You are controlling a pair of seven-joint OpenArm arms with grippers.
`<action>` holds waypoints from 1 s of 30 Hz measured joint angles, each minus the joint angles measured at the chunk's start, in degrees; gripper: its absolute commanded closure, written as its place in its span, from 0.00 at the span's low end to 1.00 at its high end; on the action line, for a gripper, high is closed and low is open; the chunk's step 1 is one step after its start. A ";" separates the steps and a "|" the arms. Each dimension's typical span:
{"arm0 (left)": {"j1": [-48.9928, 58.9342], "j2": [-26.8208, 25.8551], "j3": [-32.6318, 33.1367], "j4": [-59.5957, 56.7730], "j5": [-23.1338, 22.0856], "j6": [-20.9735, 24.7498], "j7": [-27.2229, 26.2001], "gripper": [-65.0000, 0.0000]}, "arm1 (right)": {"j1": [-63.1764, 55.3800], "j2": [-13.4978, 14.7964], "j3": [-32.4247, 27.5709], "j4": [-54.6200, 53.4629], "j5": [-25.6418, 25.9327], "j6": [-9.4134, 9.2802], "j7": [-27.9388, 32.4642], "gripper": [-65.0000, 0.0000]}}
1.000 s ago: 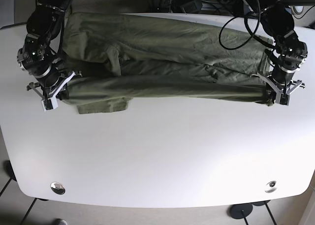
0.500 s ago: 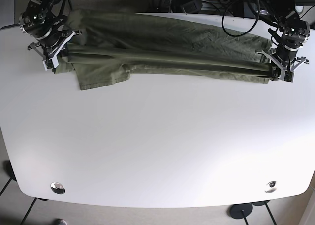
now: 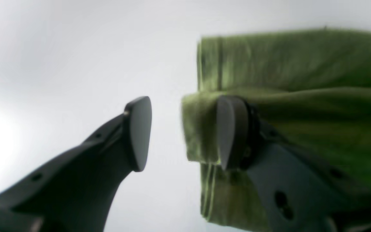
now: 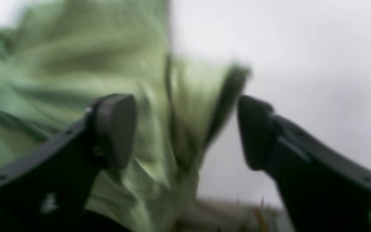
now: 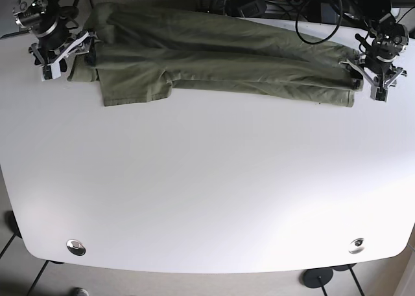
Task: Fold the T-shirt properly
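Note:
The olive green T-shirt (image 5: 214,63) lies folded into a long band along the far side of the white table (image 5: 207,179), with one sleeve (image 5: 133,92) sticking out toward the front at the left. My right gripper (image 5: 58,53) stands open at the band's left end; in the right wrist view its fingers (image 4: 114,129) straddle blurred cloth (image 4: 60,64) without closing on it. At the band's right end my left gripper (image 5: 374,82) is open too. The left wrist view has its gripper (image 3: 183,133) spread apart, the shirt's folded edge (image 3: 201,129) beside one finger (image 3: 230,132).
Cables and dark equipment (image 5: 272,1) crowd the space behind the table's far edge. Two round metal fittings (image 5: 76,247) (image 5: 356,245) sit near the front corners. The table's far edge runs close by my right gripper.
Both grippers carried the shirt's lifted edge toward the far side, laid it down and opened. The shirt now lies flatter and narrower.

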 measured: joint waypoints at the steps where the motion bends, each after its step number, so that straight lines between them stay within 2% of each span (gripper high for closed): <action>1: -0.17 0.04 0.02 1.46 -0.02 0.00 -0.28 0.53 | 0.74 0.94 0.09 0.00 1.86 -0.11 -0.07 0.22; 5: -1.64 1.68 3.41 3.61 0.13 0.31 -0.15 0.53 | 5.53 1.11 -1.46 -0.98 3.65 -0.37 -3.41 0.21; 7: -1.68 2.27 6.03 3.56 0.02 0.15 -0.24 0.53 | 6.32 1.18 -5.14 -1.95 3.41 -0.39 -5.73 0.22; 10: -0.59 4.44 8.72 1.60 0.09 0.13 -0.31 0.54 | 3.74 0.92 -10.29 -1.97 3.63 -0.20 -5.90 0.24; 12: 0.04 5.51 8.61 -0.20 0.26 0.20 -0.31 0.70 | 1.18 0.63 -12.22 -2.12 3.78 -0.22 -5.86 0.47; 13: -0.02 5.62 8.72 -1.99 0.22 0.17 -0.17 0.82 | 0.33 0.81 -12.96 -3.41 3.56 -0.24 -5.88 0.67; 15: -0.15 5.42 8.63 -4.42 0.28 0.20 -0.35 0.93 | 0.11 0.96 -14.34 -6.36 3.43 -0.37 -5.57 0.85; 20: -0.66 2.80 8.59 -8.92 -1.88 -0.09 -2.43 0.93 | 3.37 1.09 -14.75 -13.49 -4.68 0.72 -4.00 0.83; 22: -1.38 1.77 8.57 -11.26 -2.93 -0.31 -3.98 0.93 | 7.23 1.11 -15.10 -17.62 -7.61 1.44 0.74 0.82; 25: -6.43 1.44 7.13 -16.39 -3.23 -0.46 -4.04 0.93 | 14.64 2.73 -17.00 -25.97 -9.73 2.73 5.79 0.82; 27: -10.75 0.72 4.31 -22.21 -3.98 -1.11 -4.44 0.93 | 22.40 3.89 -19.76 -33.92 -11.47 2.60 9.44 0.82; 30: -14.05 -0.20 3.34 -26.14 -3.85 -1.11 -4.79 0.93 | 27.30 4.59 -21.99 -37.79 -11.80 2.58 9.97 0.82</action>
